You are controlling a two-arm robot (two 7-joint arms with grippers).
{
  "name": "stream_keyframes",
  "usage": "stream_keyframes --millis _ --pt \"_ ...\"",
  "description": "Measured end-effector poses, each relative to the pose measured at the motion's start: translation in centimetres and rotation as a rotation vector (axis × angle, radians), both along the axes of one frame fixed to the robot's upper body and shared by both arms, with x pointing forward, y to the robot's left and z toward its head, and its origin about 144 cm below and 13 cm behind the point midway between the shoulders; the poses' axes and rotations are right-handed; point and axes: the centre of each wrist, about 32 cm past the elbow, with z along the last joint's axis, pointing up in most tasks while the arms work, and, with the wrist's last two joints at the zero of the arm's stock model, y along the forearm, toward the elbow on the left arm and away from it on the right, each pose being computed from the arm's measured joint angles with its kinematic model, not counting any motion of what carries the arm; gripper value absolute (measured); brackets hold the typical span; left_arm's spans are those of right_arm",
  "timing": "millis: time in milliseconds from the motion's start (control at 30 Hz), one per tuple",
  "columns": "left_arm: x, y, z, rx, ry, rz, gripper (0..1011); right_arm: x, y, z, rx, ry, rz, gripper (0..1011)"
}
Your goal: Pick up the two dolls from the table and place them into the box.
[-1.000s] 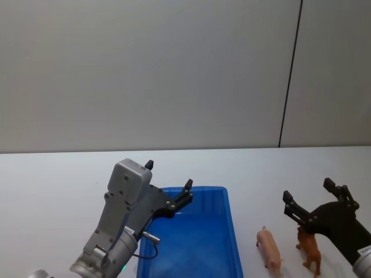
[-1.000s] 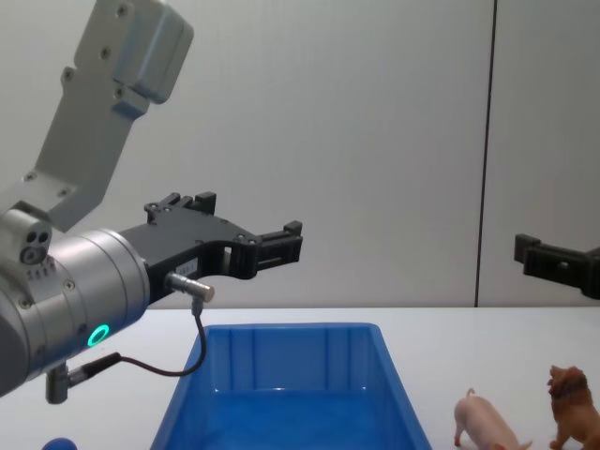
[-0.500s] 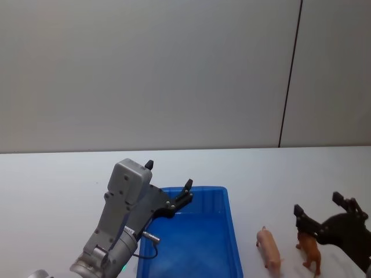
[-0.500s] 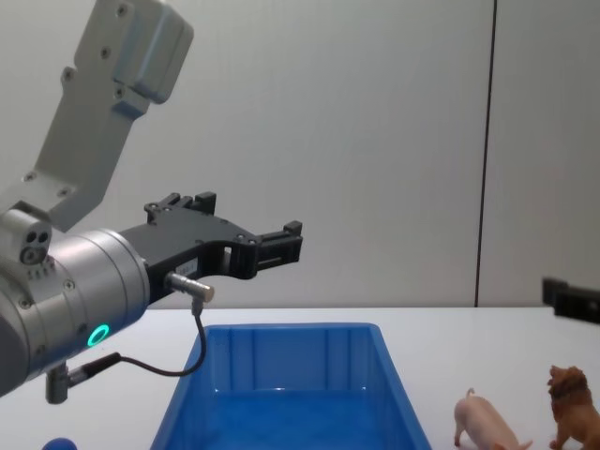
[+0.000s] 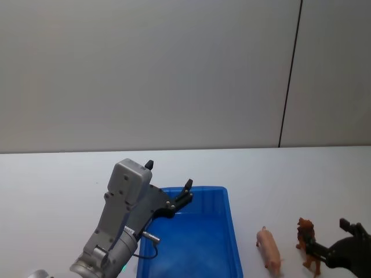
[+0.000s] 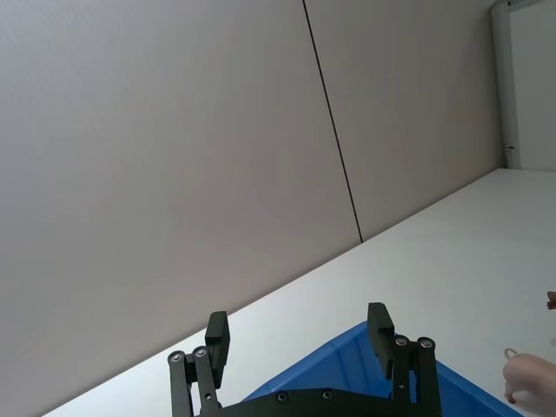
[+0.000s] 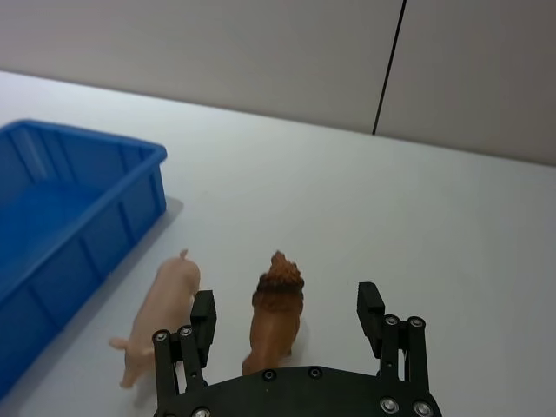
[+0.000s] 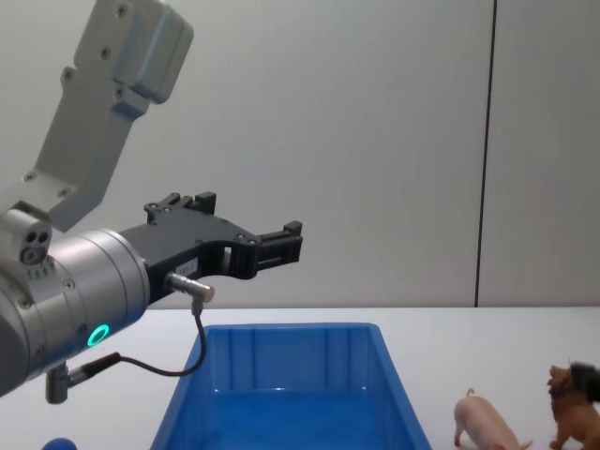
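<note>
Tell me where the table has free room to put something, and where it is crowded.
Free: the table behind the box and far left. Crowded: right of the box, where pig and lion stand close, with the right gripper, jaws open, near the lion.

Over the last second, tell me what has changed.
The right gripper dropped and drew back toward the robot. It now sits low with the lion between its open fingers, not yet gripped. The lion, the pig, the box and the left gripper, open above the box, stayed put.
</note>
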Motion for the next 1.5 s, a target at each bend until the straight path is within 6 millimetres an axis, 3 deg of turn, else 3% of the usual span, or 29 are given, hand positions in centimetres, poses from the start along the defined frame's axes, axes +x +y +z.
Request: stream_keyframes --millis 533,900,1000,1267,1500 --pt "0.0 0.0 0.0 0.000 0.000 0.000 1001 1.0 0.2 -1.3 0.008 0.137 0.002 986" --pt "0.0 0.0 0.0 0.000 0.000 0.000 1002 1.8 0.5 -1.8 0.053 0.212 0.001 729" --pt "0.0 0.0 0.0 0.000 0.000 0.000 1001 2.0 0.5 -1.9 0.063 0.226 0.000 589" --pt "0.0 0.0 0.0 0.000 0.000 0.000 1001 2.2 0.5 -1.9 0.076 0.232 -0.003 343" --pt "0.0 0.0 0.0 0.000 0.000 0.000 1002 2.3 0.6 -1.4 0.081 0.192 -0.003 297"
